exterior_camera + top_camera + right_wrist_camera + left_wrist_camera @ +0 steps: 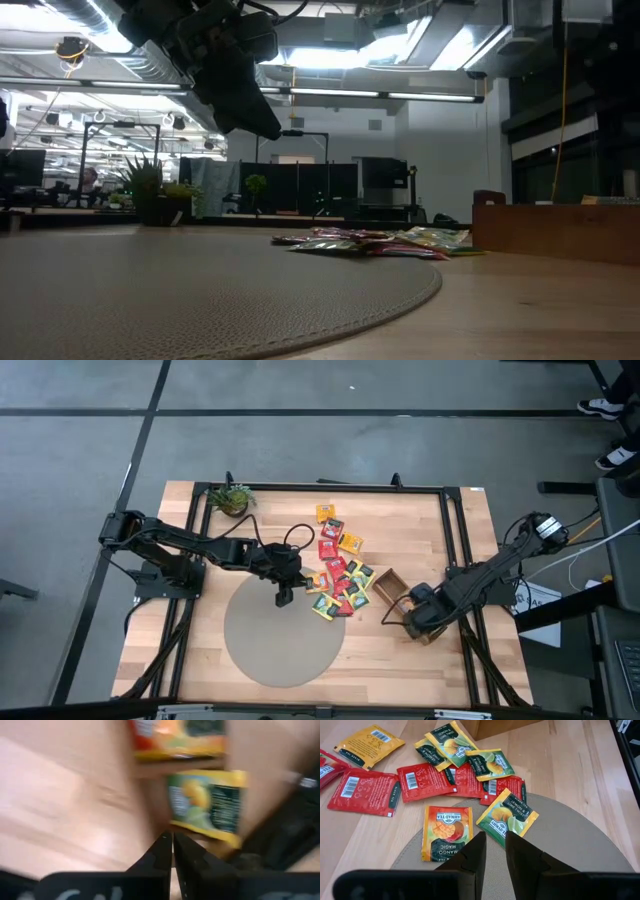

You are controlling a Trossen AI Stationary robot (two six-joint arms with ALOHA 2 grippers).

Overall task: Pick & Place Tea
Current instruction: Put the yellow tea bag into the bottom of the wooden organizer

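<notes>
Wooden boards make up our table, with a round grey mat lying on the near part; a little potted plant sits at the far corner.

Our left gripper hangs above the mat's edge; its two dark fingers stand a small way apart with nothing between them. Just past its tips lie two tea sachets on the mat, a mango one and a lemon and lime one; behind them more red, yellow and green sachets spread over the wood in a loose pile, some lying on each other.

Our right gripper is over at the wooden tray; its fingers are pressed almost together and hold nothing that we can see; two sachets show just past its tips, and we think they lie in the tray, though the blur keeps us from being sure.

We think the left arm is at the picking step, lining up on a sachet; most of the tea is not in the tray yet. Next we would need to come straight down on one flat sachet, pinch only that one, and not drag its neighbour along.
</notes>
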